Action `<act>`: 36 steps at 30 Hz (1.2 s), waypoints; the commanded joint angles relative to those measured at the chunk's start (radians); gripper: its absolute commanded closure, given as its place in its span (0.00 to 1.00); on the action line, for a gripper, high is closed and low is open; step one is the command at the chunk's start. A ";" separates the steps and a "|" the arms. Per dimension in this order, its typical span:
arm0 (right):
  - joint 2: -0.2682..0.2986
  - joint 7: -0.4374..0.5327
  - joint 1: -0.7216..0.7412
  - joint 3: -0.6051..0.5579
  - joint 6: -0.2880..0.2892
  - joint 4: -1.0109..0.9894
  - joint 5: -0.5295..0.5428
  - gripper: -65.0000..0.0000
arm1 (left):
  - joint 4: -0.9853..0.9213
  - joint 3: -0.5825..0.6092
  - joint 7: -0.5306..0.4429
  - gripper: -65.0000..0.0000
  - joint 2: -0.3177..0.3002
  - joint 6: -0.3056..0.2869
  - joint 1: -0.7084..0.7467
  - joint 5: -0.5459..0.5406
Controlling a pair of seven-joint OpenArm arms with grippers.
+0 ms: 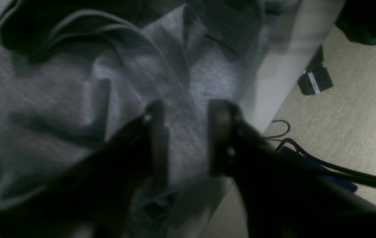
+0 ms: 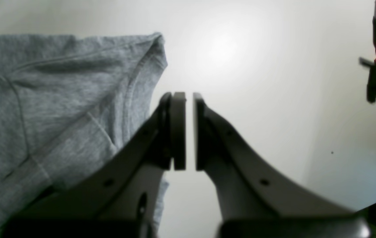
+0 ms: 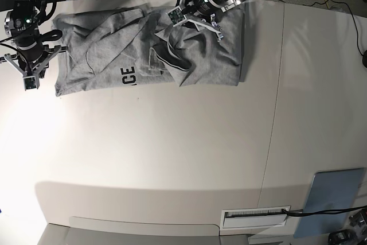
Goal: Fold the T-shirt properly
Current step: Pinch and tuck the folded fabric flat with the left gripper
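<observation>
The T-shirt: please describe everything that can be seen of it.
The T-shirt is heather-grey knit, cotton by its look, with stitched hems. It lies crumpled and partly folded along the far edge of the white table. Black letters, "CE", show near its middle. The left gripper hovers over its rumpled cloth, jaws partly open with nothing between them. The right gripper hangs just beside its sleeve end, holding nothing.

You've got the T-shirt (image 3: 114,61) lying crumpled along the far edge of the white tabletop (image 3: 172,159), black letters showing near its front hem. Your left gripper (image 3: 198,20) hovers over the rumpled folds at the far side, its jaws partly open. Your right gripper (image 3: 28,78) hangs just off the shirt's other end, over bare tabletop. A blue-grey panel (image 3: 335,199) sits at the near corner
</observation>
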 commanded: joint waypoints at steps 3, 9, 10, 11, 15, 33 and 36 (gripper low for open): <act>0.017 0.016 0.005 0.009 -0.005 0.018 -0.006 0.94 | 0.014 0.003 -0.014 0.89 0.003 -0.003 0.000 -0.003; 0.017 0.015 0.005 0.009 -0.005 0.018 -0.006 0.94 | 0.014 0.003 -0.014 0.90 0.003 -0.003 0.000 0.004; 0.017 0.015 0.005 0.009 -0.005 0.018 -0.006 0.94 | 0.014 0.003 -0.015 0.89 0.003 -0.002 0.000 0.002; 0.017 0.015 0.005 0.009 -0.005 0.018 -0.006 0.94 | 0.014 0.003 -0.015 0.84 0.003 -0.003 0.000 -0.013; 0.017 0.015 0.005 0.009 -0.005 0.018 -0.006 0.94 | 0.009 0.003 -0.034 0.62 0.003 -0.002 -0.002 -0.021; 0.017 0.015 0.005 0.009 -0.005 0.018 -0.044 0.94 | -0.017 0.003 -0.023 1.00 0.003 0.040 -0.072 -0.119; 0.017 0.014 0.005 0.009 -0.005 0.018 -0.044 0.94 | 0.006 0.003 -0.022 1.00 0.003 0.071 -0.084 -0.163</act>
